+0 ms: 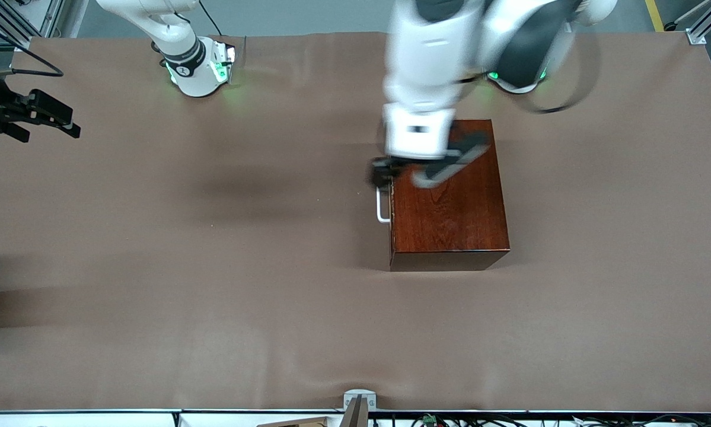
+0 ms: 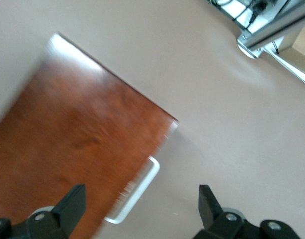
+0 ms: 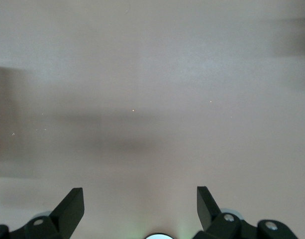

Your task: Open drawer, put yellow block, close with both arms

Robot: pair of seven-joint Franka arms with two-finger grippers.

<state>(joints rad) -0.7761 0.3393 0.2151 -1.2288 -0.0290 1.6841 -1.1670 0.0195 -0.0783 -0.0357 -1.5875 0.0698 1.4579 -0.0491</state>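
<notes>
Overhead, left gripper (image 1: 385, 172) above drawer (image 1: 391, 219) edge

Drawer (image 1: 391, 207) is shut, its dark reddish-brown front flush w/ the glossy mahogany box (image 1: 450, 196), which sits flat on the brown table toward my left arm's end. Box top shows wood grain & glare. White U-shaped bar handle (image 1: 382, 207) sticks out from the drawer front, facing my right arm's end; the part farthest from the front cam is hidden under my arm. In my left wrist view the handle (image 2: 135, 191) juts from the box edge (image 2: 82, 144). Yellow block: can't see it in any view.
</notes>
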